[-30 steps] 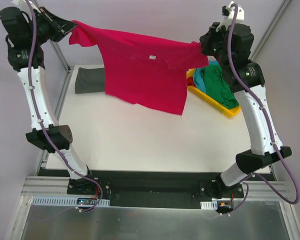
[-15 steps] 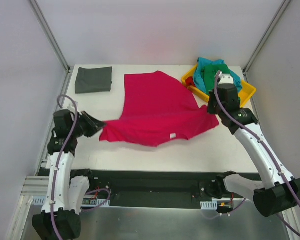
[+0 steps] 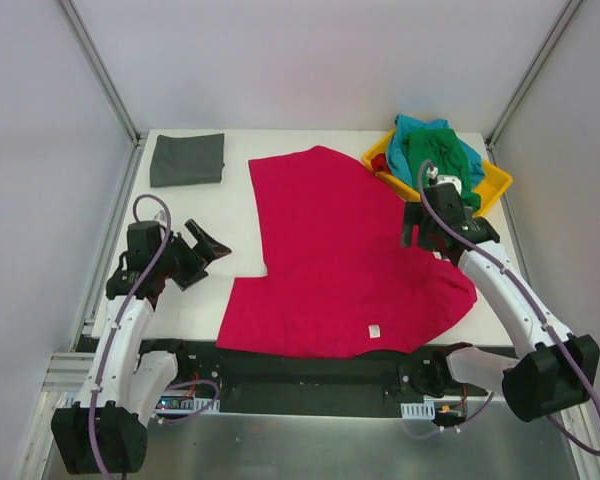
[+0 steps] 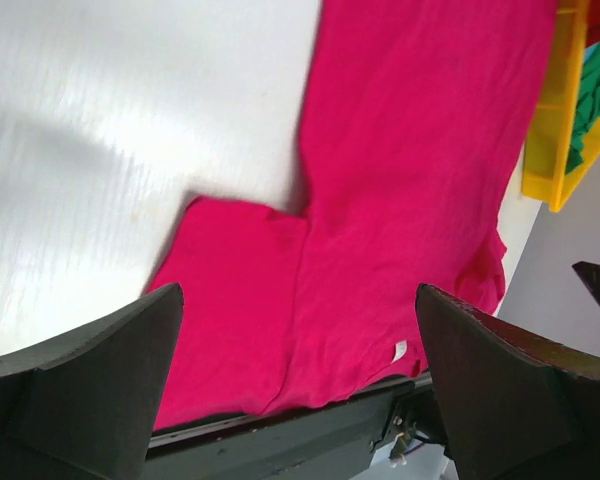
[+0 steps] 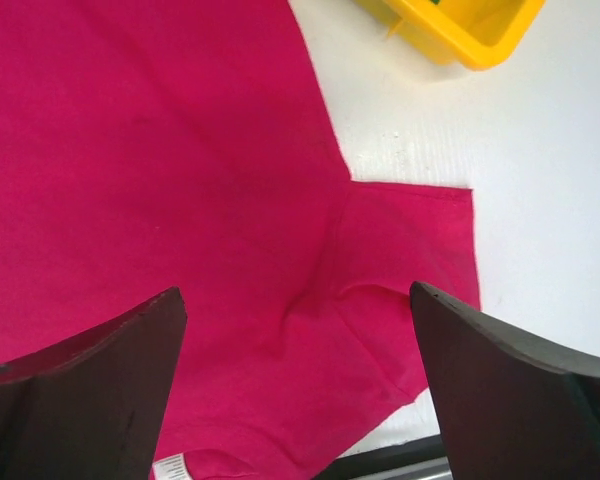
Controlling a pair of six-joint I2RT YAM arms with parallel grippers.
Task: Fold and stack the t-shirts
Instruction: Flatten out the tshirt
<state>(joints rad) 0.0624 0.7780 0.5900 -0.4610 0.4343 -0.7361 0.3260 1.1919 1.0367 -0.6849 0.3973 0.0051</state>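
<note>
Top external view: the red shirt [image 3: 350, 260] now lies spread flat on the table [image 3: 190, 205]. A second ago both grippers held it up in the air. The left gripper [image 3: 210, 243] and right gripper [image 3: 412, 226] have let go. Each has its fingers wide apart with nothing in them, one at each side of the shirt. The grey shirt [image 3: 187, 160] sits folded in the far left corner. The green shirt [image 3: 435, 150] and teal shirt [image 3: 413, 126] wait in the tray [image 3: 496, 186]. I think folding the red shirt comes next.
</note>
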